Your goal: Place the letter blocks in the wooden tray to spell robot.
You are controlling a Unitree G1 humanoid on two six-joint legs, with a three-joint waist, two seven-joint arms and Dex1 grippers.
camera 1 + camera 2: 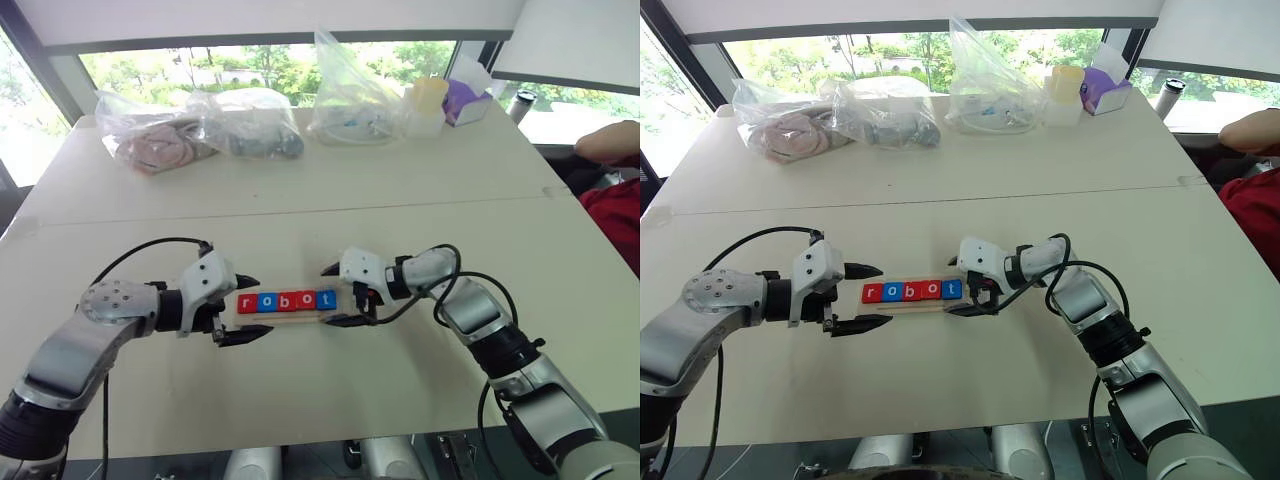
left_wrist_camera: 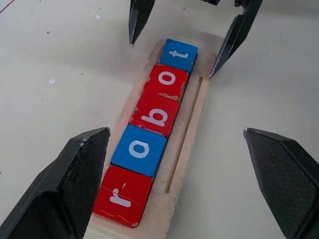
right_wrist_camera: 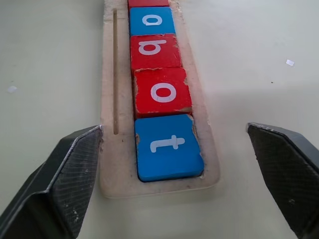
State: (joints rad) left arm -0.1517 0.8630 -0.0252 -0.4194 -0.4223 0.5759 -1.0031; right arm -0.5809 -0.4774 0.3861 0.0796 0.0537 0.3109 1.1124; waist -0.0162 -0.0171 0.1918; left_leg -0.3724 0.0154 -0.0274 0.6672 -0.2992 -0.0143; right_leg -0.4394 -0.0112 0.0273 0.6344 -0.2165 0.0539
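Pale, off-white laminate covers the large table [image 1: 300, 400], which carries everything in the scene. Along its far edge by the window lie several clear plastic bags [image 1: 200, 130] with soft contents, a lidded plastic container [image 1: 428, 100] and a purple tissue box [image 1: 467, 100]; a person's red sleeve [image 1: 615, 215] shows at the right side. Near the front middle of the table lies the wooden tray [image 1: 290, 317], lengthwise from left to right, flat on the surface. The left gripper [image 1: 245, 308] hangs at the tray's left end, its two black fingers spread wide, one on the far side and one on the near side, holding nothing. The right gripper [image 1: 340, 295] faces it at the tray's right end, fingers likewise wide apart and empty, straddling that end without touching the tiles. In the tray the letter blocks [image 2: 154, 117] sit edge to edge in one row: a red r [image 2: 122, 196], a blue o [image 2: 138, 150], a red b [image 2: 155, 115], a red o [image 3: 162, 92] and a blue t [image 3: 168, 145], reading robot from left to right. A thin groove [image 2: 185, 139] runs along the tray's near side beside the row.
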